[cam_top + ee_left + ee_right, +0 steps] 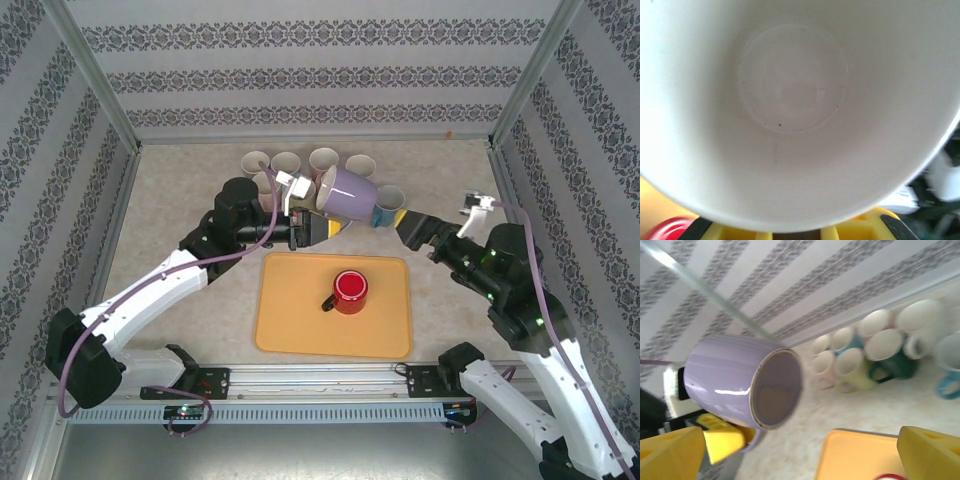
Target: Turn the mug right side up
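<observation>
Striped walls (300,80) enclosed everything. Above the tray's (290,335) far edge, left gripper (325,217) clamped the mug (352,187) sideways; right gripper (398,218) gaped. Slow rim-up rotation seemed wisest.

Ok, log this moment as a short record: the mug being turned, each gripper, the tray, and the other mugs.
mug in hand: lavender mug, lifted, lying on its side, mouth toward the left wrist camera
left gripper: shut on the lavender mug
right gripper: open, beside the mug's base end, holding nothing
tray: orange tray, carrying a red mug
back of table: cluster of mugs, mouths up
task state: mug not yet upright
</observation>
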### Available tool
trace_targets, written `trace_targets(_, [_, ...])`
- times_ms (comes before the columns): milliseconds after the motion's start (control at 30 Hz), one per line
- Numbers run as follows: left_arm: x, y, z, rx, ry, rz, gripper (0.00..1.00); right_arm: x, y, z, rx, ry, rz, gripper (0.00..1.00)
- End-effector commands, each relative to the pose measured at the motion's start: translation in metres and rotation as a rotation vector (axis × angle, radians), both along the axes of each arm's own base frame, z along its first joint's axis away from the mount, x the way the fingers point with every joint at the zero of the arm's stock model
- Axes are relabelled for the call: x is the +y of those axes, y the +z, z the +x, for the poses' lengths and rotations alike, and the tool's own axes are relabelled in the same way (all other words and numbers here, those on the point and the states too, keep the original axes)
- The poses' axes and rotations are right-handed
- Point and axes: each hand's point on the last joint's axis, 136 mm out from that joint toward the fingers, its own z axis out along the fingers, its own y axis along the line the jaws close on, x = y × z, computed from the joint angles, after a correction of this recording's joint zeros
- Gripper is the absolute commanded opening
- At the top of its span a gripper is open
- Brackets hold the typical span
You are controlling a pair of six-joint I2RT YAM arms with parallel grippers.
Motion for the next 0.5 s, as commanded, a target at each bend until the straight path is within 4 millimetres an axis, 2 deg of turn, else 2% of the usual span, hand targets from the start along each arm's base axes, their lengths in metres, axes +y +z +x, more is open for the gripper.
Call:
trace_targets(0, [0.018, -0.034, 0.013, -0.124, 0.101, 0.331, 0.03, -0.037, -0.023, -0.002, 0.049, -0.159, -0.168, 0.98])
trace_targets(100, [0.019, -0.056, 0.023, -0.146, 0.133, 0.517, 0.03, -0.04, -0.025, -0.002, 0.063, -0.17, -0.2, 0.98])
trace_targets(300, [0.01, -0.085, 0.042, -0.167, 0.145, 0.682, 0.04, -0.034, -0.027, 0.002, 0.066, -0.134, -0.241, 0.97])
trace_targets(467, [0.005, -0.109, 0.062, -0.176, 0.16, 0.826, 0.04, -0.039, -0.032, 0.005, 0.087, -0.145, -0.316, 0.98])
